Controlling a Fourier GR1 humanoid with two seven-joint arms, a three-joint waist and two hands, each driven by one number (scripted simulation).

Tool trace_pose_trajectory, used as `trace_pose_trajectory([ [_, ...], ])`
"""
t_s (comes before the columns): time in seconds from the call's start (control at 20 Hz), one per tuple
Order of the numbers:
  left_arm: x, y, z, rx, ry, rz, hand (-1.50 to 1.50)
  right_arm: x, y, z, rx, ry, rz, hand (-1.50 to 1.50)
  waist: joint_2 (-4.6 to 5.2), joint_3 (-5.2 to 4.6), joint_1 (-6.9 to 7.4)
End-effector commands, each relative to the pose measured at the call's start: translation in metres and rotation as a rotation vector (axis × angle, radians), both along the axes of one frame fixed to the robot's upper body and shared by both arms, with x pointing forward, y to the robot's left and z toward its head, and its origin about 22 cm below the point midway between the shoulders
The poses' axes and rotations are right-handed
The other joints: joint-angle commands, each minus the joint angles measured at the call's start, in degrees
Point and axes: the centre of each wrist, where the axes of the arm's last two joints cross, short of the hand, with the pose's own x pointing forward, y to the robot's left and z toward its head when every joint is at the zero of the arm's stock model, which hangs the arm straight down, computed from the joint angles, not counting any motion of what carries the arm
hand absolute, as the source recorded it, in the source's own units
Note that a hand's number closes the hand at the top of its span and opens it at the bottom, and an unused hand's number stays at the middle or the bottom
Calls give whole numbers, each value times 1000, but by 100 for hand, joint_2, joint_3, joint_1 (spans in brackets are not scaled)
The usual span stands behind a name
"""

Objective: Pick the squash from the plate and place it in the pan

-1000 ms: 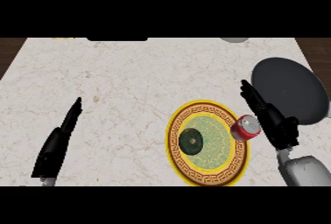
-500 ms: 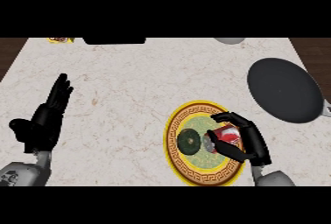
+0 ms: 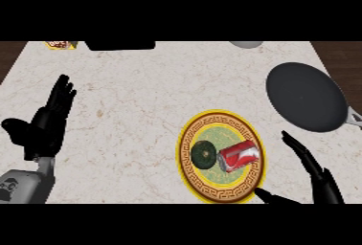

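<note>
Squash [image 3: 204,154]: lay dark green and round on the left half of the plate, with no hand on it.
Plate [image 3: 212,191]: sat yellow with a patterned rim toward the counter's near edge, right of centre.
Can [image 3: 239,156]: lay red on its side on the plate, just right of the squash and touching it or nearly so, between the squash and the right hand.
Pan [image 3: 309,98]: sat dark and round near the counter's right edge, further back than the plate and apart from it; its bowl held nothing.
Pan handle [image 3: 354,115]: pale stub at the pan's right side, running off the view's edge.
Right hand [image 3: 320,178]: was at the near right corner, just right of the plate, fingers straight and spread from the thumb, holding nothing; the thumb tip lay at the plate's near rim.
Left hand [image 3: 44,125]: rested open near the counter's left edge, fingers up, holding nothing, well apart from the plate.
Counter [image 3: 134,95]: pale marbled top carrying everything.
Far edge: a dark box [image 3: 120,45], a small yellow item [image 3: 61,44] at the far left corner, and a grey rounded thing [image 3: 245,43], all partly cut off and well away from the plate and pan.
</note>
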Motion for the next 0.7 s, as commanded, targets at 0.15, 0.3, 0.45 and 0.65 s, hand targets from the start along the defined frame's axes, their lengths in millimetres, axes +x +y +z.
trace_pose_trajectory([
  [0.15, 5, 0, 3, -8, -8, -23, 0, -24, -11, 76, -313, 162, 22, -150, 20, -19, 105],
  [0.3, 9, -10, 13, -8, -2, -41, 0, -30, 5, 121, -324, 216, 9, -150, 16, -9, 166],
  [0.45, 24, -9, 10, -5, -10, -44, 0, -9, 20, 153, -355, 181, -22, -150, 66, 3, 282],
  [0.65, 16, -5, 6, -7, 2, -55, 0, 2, 41, 175, -422, 188, -51, -150, 54, 9, 341],
])
